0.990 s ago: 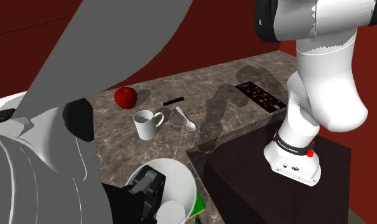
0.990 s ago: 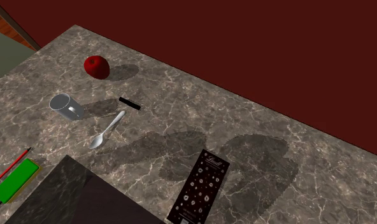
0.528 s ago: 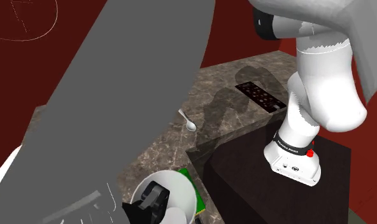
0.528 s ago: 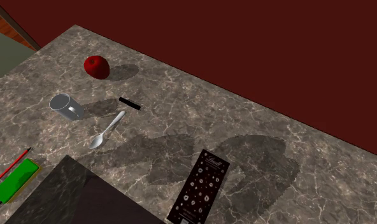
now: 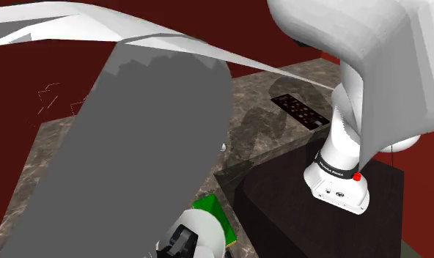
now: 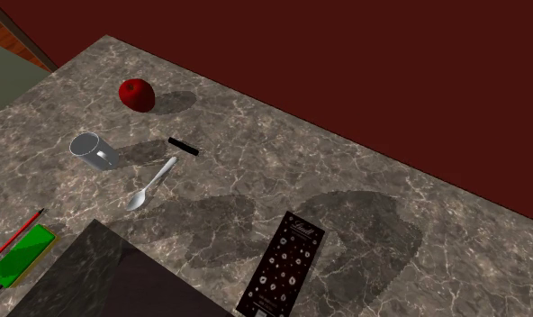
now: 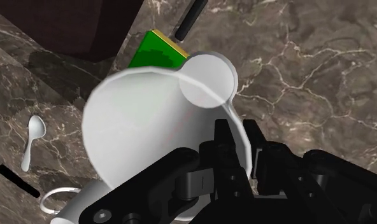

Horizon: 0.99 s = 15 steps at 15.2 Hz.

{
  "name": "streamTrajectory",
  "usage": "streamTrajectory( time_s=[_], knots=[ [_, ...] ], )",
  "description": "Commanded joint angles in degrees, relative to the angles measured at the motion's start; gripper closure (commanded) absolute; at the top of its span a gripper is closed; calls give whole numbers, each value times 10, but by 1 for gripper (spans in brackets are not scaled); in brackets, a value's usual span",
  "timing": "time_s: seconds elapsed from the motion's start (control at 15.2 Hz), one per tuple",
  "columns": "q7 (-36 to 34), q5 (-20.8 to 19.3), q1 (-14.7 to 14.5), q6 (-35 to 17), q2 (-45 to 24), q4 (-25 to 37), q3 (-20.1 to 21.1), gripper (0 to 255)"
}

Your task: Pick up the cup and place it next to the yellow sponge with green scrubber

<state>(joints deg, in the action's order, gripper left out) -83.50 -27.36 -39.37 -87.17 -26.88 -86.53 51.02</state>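
A dark rectangular packet (image 6: 287, 263) printed with rows of small pale dots carries 1 line of white script at its top end, too small to read, as is the lettering on the black band round the white arm's base (image 5: 337, 170). It lies near the front edge of a grey-brown marbled stone counter (image 6: 364, 171), beside the dark stand (image 6: 112, 284). The mug (image 6: 94, 150), pale grey with 1 handle, stands upright toward the counter's left edge in the second exterior view, between a glossy red apple (image 6: 137, 93) and a white spoon (image 6: 153, 184), with a short black bar (image 6: 183, 147) just beyond it. The green-topped sponge (image 6: 23, 255), yellow along its rim, sits at the counter's front left corner beside a red pencil (image 6: 18, 235) and the stand. In the wrist view the black gripper (image 7: 248, 172) hangs above the counter behind a large white rounded shape (image 7: 142, 121); this is the cup, its rim held between the fingers, with the mug off to one side near the spoon, not held. The gripper is closed on the cup's rim.
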Motion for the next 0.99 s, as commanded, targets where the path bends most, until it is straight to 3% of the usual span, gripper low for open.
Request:
streamTrajectory(
  time_s=[0.0,0.92],
  knots=[
    [-3,-3,1,-13,-3,-11,-2,255],
    [-27,-25,4,-87,-30,-71,-14,255]
  ],
)
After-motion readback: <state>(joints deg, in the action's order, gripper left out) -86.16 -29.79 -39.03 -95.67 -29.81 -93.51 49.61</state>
